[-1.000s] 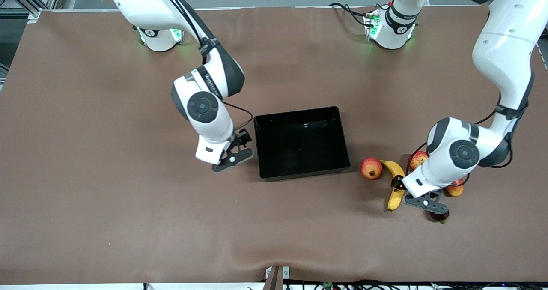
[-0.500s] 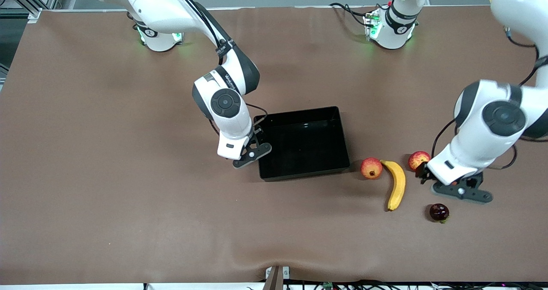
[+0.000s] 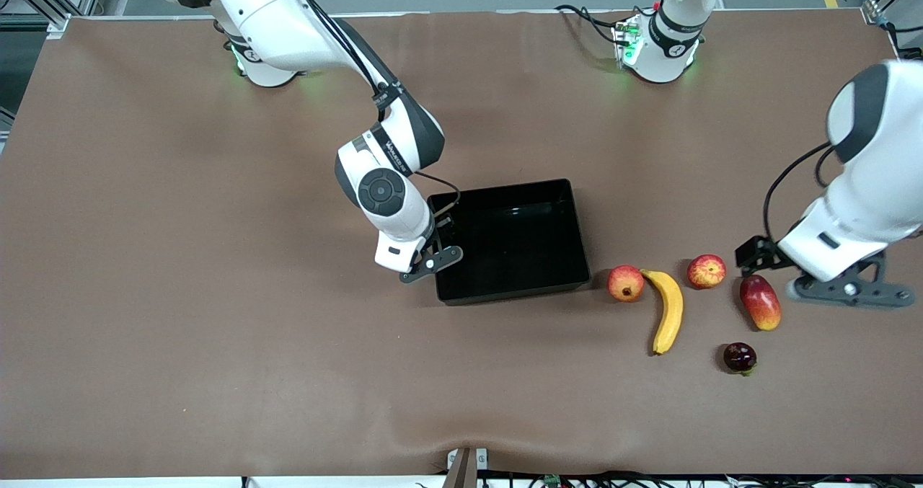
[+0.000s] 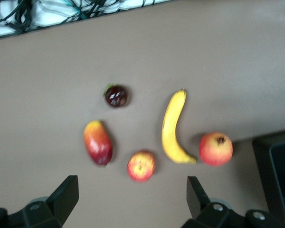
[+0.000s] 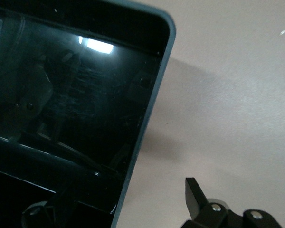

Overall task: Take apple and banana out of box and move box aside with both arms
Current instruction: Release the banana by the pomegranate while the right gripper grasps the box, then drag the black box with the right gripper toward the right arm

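The black tray (image 3: 570, 214) lies mid-table, with nothing in it. My right gripper (image 3: 431, 263) is open and low at the tray's wall toward the right arm's end. In the right wrist view (image 5: 128, 194) one finger is inside the tray (image 5: 147, 118) and one (image 5: 194, 190) is outside it. The banana (image 3: 669, 311) and apple (image 3: 707, 270) lie beside the tray toward the left arm's end. My left gripper (image 3: 847, 291) is open, empty and raised over the table beside the mango (image 3: 760, 301). The left wrist view (image 4: 132, 190) shows the apple (image 4: 141, 166) and banana (image 4: 173, 128).
A red-orange fruit with a dark crown (image 3: 625, 282) lies between tray and banana. The mango lies beside the apple toward the left arm's end. A small dark fruit (image 3: 739, 357) lies nearer the front camera than the mango. All three show in the left wrist view.
My left gripper has risen from over the fruits and moved toward the left arm's end, uncovering the mango. My right gripper has moved to the tray's wall and now straddles it.
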### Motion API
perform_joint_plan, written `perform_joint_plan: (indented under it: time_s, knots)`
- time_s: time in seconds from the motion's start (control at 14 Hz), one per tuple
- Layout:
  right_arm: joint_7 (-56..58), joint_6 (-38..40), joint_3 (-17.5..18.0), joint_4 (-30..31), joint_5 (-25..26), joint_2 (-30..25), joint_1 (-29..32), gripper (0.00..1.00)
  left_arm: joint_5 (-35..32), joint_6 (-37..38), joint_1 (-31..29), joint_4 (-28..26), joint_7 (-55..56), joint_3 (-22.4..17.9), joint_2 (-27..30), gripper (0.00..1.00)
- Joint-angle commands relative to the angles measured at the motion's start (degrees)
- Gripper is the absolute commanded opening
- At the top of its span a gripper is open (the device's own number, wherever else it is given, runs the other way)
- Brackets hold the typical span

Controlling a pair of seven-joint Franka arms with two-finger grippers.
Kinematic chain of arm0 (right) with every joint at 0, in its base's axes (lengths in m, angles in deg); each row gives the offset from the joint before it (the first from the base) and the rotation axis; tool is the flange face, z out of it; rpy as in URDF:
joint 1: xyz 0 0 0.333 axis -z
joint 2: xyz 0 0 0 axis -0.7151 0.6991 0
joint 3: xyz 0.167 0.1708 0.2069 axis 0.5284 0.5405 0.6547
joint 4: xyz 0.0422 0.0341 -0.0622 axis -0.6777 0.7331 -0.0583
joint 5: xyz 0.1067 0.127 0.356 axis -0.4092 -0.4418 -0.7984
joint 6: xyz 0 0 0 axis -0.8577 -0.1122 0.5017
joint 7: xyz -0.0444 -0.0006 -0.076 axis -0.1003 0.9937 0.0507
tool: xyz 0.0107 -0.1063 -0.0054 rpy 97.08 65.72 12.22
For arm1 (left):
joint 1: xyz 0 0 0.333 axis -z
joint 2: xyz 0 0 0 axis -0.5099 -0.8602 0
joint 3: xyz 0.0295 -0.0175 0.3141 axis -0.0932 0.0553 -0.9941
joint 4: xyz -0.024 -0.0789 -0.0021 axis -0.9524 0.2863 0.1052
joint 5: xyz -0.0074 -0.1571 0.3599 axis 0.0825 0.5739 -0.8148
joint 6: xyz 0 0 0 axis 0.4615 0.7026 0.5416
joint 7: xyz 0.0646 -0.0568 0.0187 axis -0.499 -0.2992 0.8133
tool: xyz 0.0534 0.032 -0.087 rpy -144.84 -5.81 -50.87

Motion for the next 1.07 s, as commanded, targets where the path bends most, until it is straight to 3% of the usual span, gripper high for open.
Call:
perform_joint_plan:
  time_s: [0.0,0.14,0.21,0.36,0.43,0.71,0.79,1.0]
  knots:
    - [-1.7,-0.8,-0.2,-0.7,-1.0,1.7,-1.4,1.0,1.5,8.0,-0.6,2.7,-0.5,0.8,3.8,1.0]
    - [-6.0,-1.0,-0.2,-0.3,-0.7,1.9,-3.0,1.0,5.0,10.0,-0.7,2.5,-0.4,0.3,8.0,1.0]
    - [-7.3,-1.0,-0.3,-0.3,-0.1,1.8,-3.8,0.8,5.7,12.0,-0.7,2.6,-0.4,0.2,9.4,1.0]
    - [-7.4,-0.8,-0.4,-0.3,1.8,1.7,-4.4,0.17,6.4,15.3,-0.7,2.5,-0.7,0.3,11.9,1.0]
    - [-7.5,-0.7,-0.4,-0.3,4.0,1.6,-4.5,0.0,6.6,16.0,-0.6,2.3,-0.7,0.6,13.0,1.0]
    - [-9.4,-0.8,-0.4,-0.4,6.0,1.2,-3.8,0.0,11.1,16.1,0.4,0.3,0.6,-0.7,16.9,1.0]
    - [-10.7,-0.8,-0.5,-0.3,6.0,1.2,-3.7,0.0,11.9,16.1,2.8,-0.5,0.6,-3.5,17.8,1.0]
    - [-13.0,0.0,-0.8,0.6,5.8,-0.7,-1.8,0.0,15.8,18.4,13.2,-0.9,0.7,-17.0,19.2,1.0]
